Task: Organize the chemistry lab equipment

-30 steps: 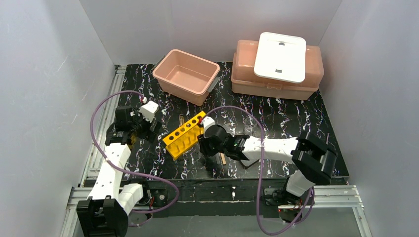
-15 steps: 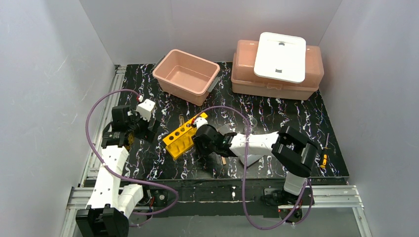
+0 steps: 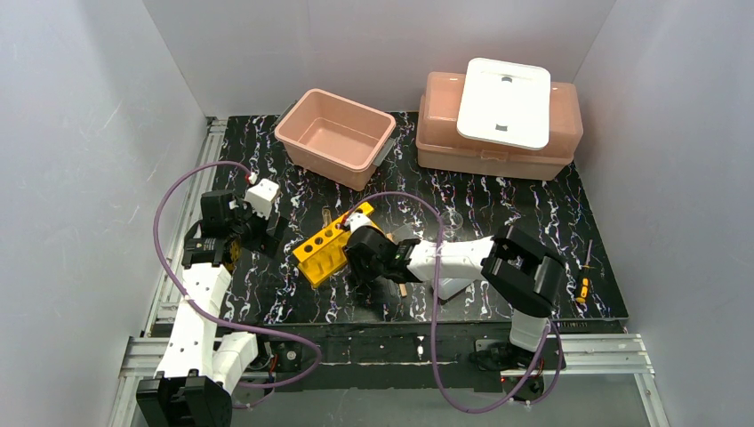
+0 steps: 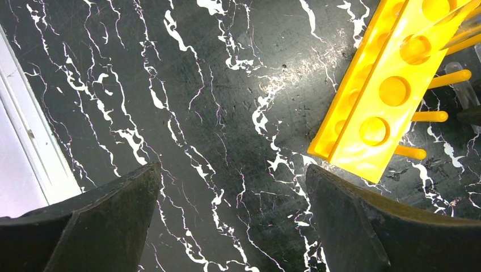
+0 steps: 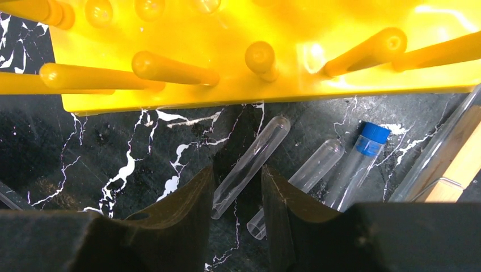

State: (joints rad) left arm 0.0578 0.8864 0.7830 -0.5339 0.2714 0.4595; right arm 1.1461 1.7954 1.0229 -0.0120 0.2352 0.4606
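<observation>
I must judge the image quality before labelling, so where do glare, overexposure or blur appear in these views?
Left wrist: a glare patch on the glossy table beside the yellow rack. Right wrist: the rack's top right is washed out, while the glass tube is sharp. Top external: even light, no strong glare.

Glossy yellow plastic rack (image 5: 227,85), clear tubes (image 5: 249,166) perhaps glass, polished tabletop (image 4: 198,141).
</observation>
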